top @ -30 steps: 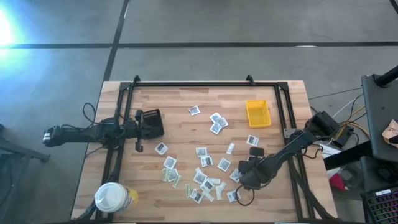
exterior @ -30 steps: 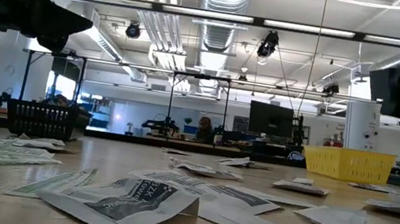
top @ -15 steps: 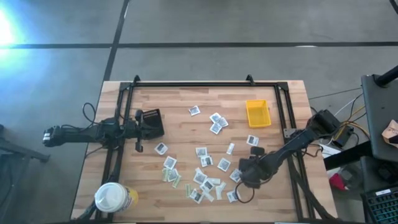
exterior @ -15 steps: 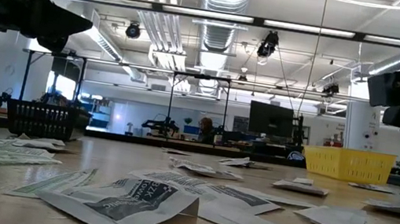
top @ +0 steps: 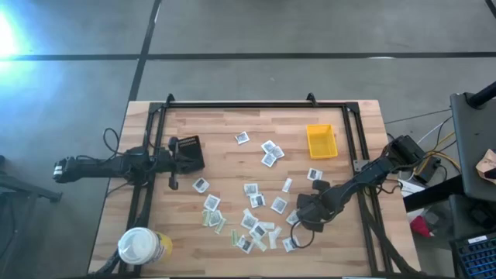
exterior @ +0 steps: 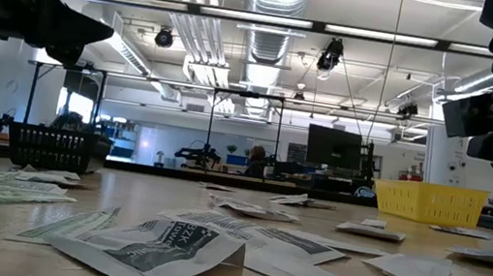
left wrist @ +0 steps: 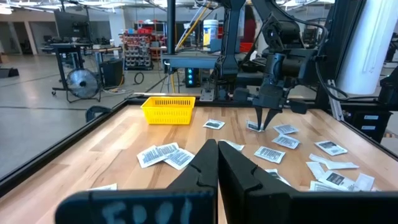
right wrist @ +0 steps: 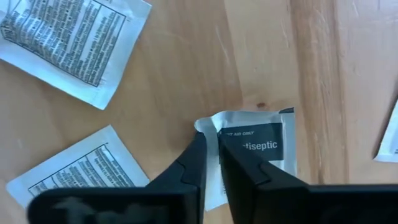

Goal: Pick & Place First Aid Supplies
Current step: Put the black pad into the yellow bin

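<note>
right gripper has just pinched in from wide apart: its two dark fingers now stand almost together, clamped on the edge of a white antiseptic packet that lies flat on the wood. in the overhead view the same gripper sits low over the tabletop's near-right part, at the right fringe of the scattered first aid supplies, and it has crept a little toward the packets over the last second. the packet does not look lifted yet; two more printed packets lie just beside it, apart from the fingers.

this reads as the grasp step just completed, so the next move would be a lift and a carry to the yellow bin, which stands toward the far-right part of the tabletop with bare wood and a few packets between. the pinch is on a thin edge, so the packet may slip or curl on the way up.

left gripper is fully closed and holds nothing, waiting by the black tray at the left edge.
</note>
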### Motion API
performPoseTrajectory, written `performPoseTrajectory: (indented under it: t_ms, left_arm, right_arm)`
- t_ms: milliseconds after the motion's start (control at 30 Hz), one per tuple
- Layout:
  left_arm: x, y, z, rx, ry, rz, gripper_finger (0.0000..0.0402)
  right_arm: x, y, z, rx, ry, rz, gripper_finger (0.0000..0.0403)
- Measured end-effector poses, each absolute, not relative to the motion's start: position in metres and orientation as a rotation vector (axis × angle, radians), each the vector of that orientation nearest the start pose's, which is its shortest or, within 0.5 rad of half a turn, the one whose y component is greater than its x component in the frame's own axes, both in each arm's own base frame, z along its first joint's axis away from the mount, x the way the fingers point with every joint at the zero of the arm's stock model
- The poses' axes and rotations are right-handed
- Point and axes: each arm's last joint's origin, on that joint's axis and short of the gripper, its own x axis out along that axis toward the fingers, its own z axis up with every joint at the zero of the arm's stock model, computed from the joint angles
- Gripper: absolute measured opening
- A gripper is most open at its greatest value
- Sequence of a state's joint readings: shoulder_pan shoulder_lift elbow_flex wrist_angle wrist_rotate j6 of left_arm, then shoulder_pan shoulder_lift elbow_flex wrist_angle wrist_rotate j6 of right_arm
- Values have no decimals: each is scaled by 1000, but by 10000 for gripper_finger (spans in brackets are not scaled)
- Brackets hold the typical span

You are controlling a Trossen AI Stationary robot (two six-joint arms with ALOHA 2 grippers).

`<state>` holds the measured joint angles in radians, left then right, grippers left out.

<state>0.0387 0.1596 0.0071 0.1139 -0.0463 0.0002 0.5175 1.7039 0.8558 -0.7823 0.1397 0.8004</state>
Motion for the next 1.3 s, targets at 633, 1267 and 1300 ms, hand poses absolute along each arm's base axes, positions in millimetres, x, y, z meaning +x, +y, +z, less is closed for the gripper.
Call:
performPoseTrajectory:
  t_ms: [633, 1267, 1300]
  left_arm:
    - [107, 5, 163, -1, 42, 85, 5]
    - [107, 5, 163, -8, 42, 85, 5]
    - [107, 5, 163, -8, 42, 85, 5]
  right_arm:
    - [214, 116, 174, 210, 1339, -254, 8]
    - [182, 59, 252, 156, 802, -589, 8]
    - [180, 54, 254, 145, 782, -627, 8]
